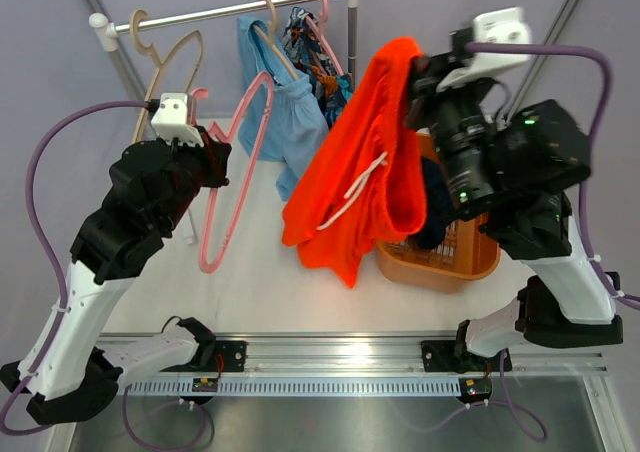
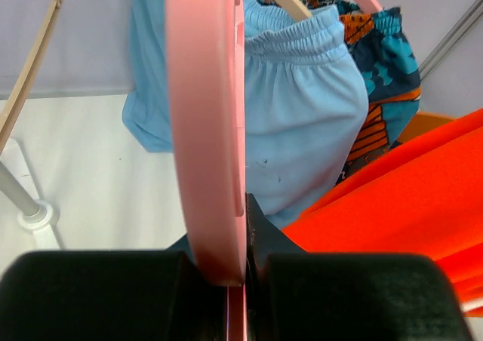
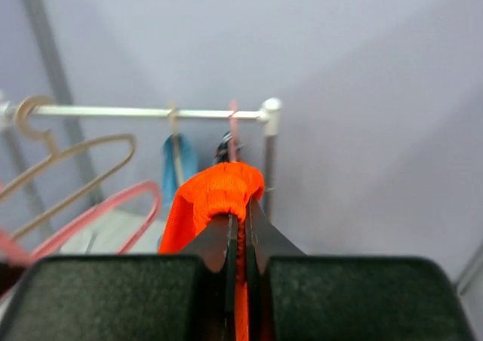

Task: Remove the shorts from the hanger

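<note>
Our right fingers pinch the orange-red shorts, draped down just left of the basket; left fingers clamp the pink hanger.

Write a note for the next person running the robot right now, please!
Left end effector: shut on the empty pink hanger, off the rail.
Right end effector: shut on the orange-red shorts, by the basket.
Done: navy shorts in the basket; orange-red shorts off the hanger.
To do: drop them in, then free the light blue shorts and print shorts hanging on the rail.
</note>
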You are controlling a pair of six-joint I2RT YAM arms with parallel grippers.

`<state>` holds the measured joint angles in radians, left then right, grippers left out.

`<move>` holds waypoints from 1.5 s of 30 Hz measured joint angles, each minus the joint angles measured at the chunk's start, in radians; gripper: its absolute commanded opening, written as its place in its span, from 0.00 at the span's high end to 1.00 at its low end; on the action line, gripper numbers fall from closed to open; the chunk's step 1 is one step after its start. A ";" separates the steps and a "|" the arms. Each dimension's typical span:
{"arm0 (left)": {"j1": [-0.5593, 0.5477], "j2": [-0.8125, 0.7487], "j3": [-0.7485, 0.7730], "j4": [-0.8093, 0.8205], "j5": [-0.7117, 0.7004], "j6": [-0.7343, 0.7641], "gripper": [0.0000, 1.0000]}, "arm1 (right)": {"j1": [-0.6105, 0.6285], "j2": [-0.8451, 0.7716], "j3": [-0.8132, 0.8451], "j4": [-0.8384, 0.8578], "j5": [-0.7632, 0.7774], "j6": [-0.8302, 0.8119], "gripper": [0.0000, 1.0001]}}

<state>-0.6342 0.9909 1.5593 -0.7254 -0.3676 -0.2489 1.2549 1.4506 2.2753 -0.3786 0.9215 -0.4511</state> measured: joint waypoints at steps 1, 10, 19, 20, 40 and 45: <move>0.000 0.005 0.010 -0.012 0.000 0.006 1.00 | 0.000 -0.004 0.012 0.095 0.032 -0.092 1.00; 0.000 0.013 0.032 -0.073 0.000 0.039 1.00 | -0.053 0.027 0.169 0.525 0.090 -0.498 1.00; 0.000 0.013 0.031 -0.098 0.003 0.047 1.00 | -0.333 -0.102 -0.103 0.313 0.051 -0.177 1.00; 0.000 0.013 0.031 -0.098 0.002 0.048 1.00 | -0.351 -0.120 -0.157 0.269 0.044 -0.116 1.00; 0.053 0.146 0.179 -0.209 -0.009 0.100 1.00 | -0.574 -0.271 -1.090 -0.268 -0.278 0.808 0.19; 0.177 0.223 0.263 -0.208 0.021 0.105 1.00 | -0.575 -0.404 -1.073 -0.260 -0.308 0.811 0.12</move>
<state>-0.4568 1.2137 1.8225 -0.9333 -0.3466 -0.1444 0.6804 1.0470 1.2026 -0.6388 0.6136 0.3599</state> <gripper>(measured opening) 0.060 0.856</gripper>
